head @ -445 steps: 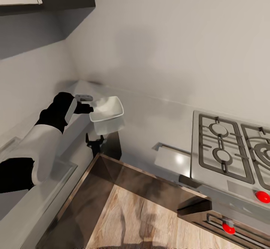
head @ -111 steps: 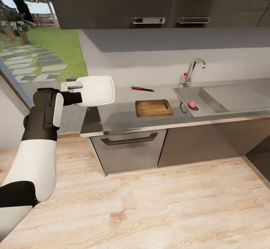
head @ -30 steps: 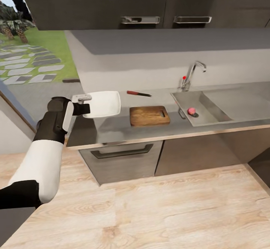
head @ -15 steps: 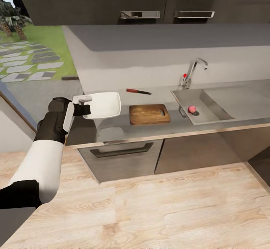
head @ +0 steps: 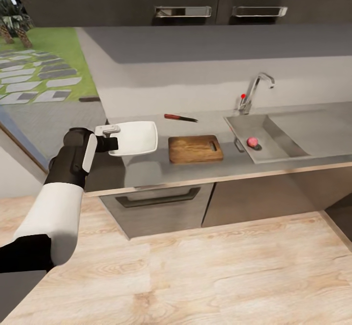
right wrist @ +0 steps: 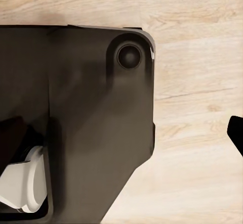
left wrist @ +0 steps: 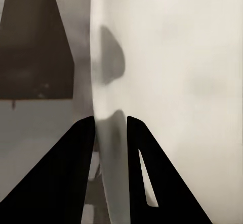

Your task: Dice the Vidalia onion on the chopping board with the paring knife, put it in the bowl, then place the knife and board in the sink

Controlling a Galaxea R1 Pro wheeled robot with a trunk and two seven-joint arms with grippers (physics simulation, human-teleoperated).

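My left gripper (head: 112,138) is shut on the rim of the white bowl (head: 135,138), which it holds level above the left end of the countertop (head: 161,171). In the left wrist view the black fingers (left wrist: 81,163) pinch the bowl (left wrist: 177,82) edge. The chopping board (head: 195,149) lies flat to the right of the bowl. Behind the board, near the wall, lies the red-handled paring knife (head: 180,117). The Vidalia onion (head: 253,142) rests in the sink (head: 281,144) by the drain. One dark fingertip (right wrist: 237,132) of the right gripper shows over the wooden floor.
A chrome tap (head: 253,92) stands behind the sink. Dark wall cabinets (head: 182,11) hang above the counter, and a handled drawer front (head: 156,199) sits under it. A glass wall onto a garden (head: 39,66) is at the left. My dark base (right wrist: 76,107) stands on the plank floor (head: 220,266).
The whole head picture has shifted slightly, so the camera moved. The bowl stays in my left gripper at the counter's left end; board, knife and onion lie as before.
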